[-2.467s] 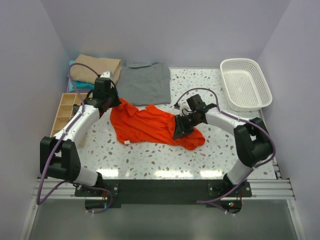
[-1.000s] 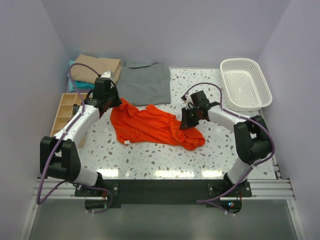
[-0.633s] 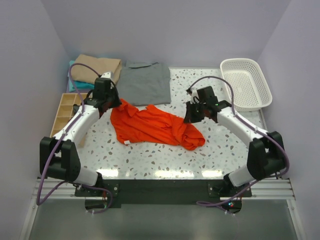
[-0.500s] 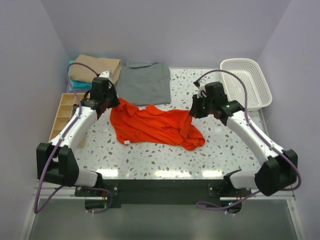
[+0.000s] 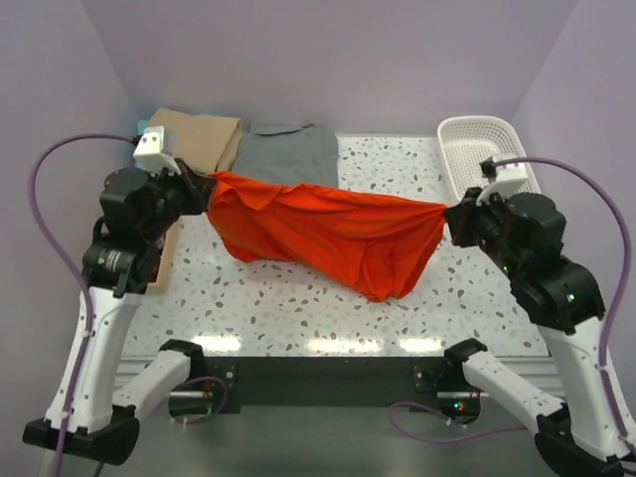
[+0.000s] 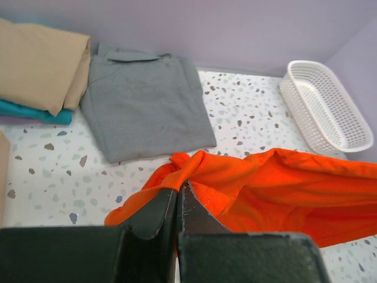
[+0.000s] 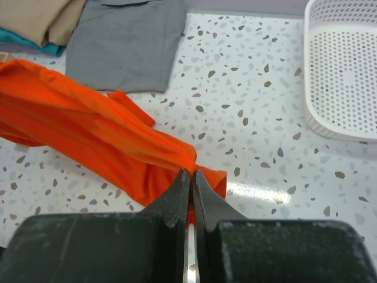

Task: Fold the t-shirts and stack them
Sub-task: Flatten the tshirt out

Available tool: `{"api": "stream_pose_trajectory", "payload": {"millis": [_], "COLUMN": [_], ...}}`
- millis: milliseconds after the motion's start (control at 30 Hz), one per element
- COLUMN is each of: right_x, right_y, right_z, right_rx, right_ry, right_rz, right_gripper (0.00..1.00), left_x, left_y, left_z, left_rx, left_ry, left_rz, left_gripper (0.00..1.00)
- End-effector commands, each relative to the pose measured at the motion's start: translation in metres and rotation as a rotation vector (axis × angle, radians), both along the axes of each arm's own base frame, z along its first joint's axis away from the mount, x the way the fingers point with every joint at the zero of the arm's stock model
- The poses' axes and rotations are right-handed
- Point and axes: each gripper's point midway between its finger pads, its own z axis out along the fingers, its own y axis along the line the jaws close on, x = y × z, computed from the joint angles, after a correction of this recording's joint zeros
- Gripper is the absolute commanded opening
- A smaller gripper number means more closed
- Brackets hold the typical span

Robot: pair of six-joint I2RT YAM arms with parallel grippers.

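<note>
Speckled terrazzo desk (image 5: 298, 308), lilac walls on three sides. We record the following.

1. Orange-red t-shirt (image 5: 318, 234): strung between the two grippers and held up at both ends. Its middle sags in loose folds on their near side. We cannot tell whether the lowest fold touches the desk.
2. Left gripper (image 5: 207, 189): fingers pressed together on one bunched end of the orange-red t-shirt.
3. Right gripper (image 5: 447, 211): fingers likewise pinched tight on the opposite end.
4. Grey t-shirt (image 6: 144, 106): folded flat on the desk beyond the left gripper, collar toward the far wall.
5. Tan t-shirt (image 6: 41, 59): folded, beyond and to the left of the left gripper. It rests on a folded teal t-shirt (image 6: 29, 111), of which we see only an edge.
6. White mesh basket (image 7: 341, 132): on the desk, beyond and to the right of the right gripper.
</note>
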Motion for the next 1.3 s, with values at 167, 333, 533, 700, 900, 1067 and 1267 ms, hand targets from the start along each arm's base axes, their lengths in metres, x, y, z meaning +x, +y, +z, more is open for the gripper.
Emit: {"api": "stream_pose_trajectory", "payload": {"millis": [167,333,533,700,900,1067,1267], "right_x": [-0.089,-0.113,-0.120,-0.101,-0.047,-0.003,0.050], "right_y": [-0.048,-0.063,-0.066,-0.054,-0.028,-0.010,0.005], "right_z": [0.063,0.093,0.127,0.125,0.072,0.012,-0.050], "right_rx": [0.059,0.055,0.050,0.034,-0.005,-0.050,-0.067], "right_ry": [-0.176,-0.261,-0.340,-0.323,-0.194,-0.065,0.047], "right_rz": [-0.053,-0.063,-0.050,-0.024,-0.004,-0.008,-0.069], "right_gripper": [0.00,0.00,0.00,0.01,0.01,0.00,0.00], "left_x": [-0.149,-0.209,-0.266,-0.261,-0.167,-0.067,0.024], "left_y": [-0.029,-0.038,-0.039,-0.033,-0.026,-0.017,-0.020], "left_z": [0.113,0.154,0.201,0.204,0.147,0.094,0.016], "left_rx": [-0.080,-0.095,-0.131,-0.165,-0.152,-0.134,-0.128], "left_ry": [-0.297,-0.432,-0.556,-0.529,-0.349,-0.243,-0.074], "left_rz": [-0.337,-0.469,-0.549,-0.490,-0.319,-0.144,-0.048], "left_gripper": [0.00,0.00,0.00,0.00,0.00,0.00,0.00]}}
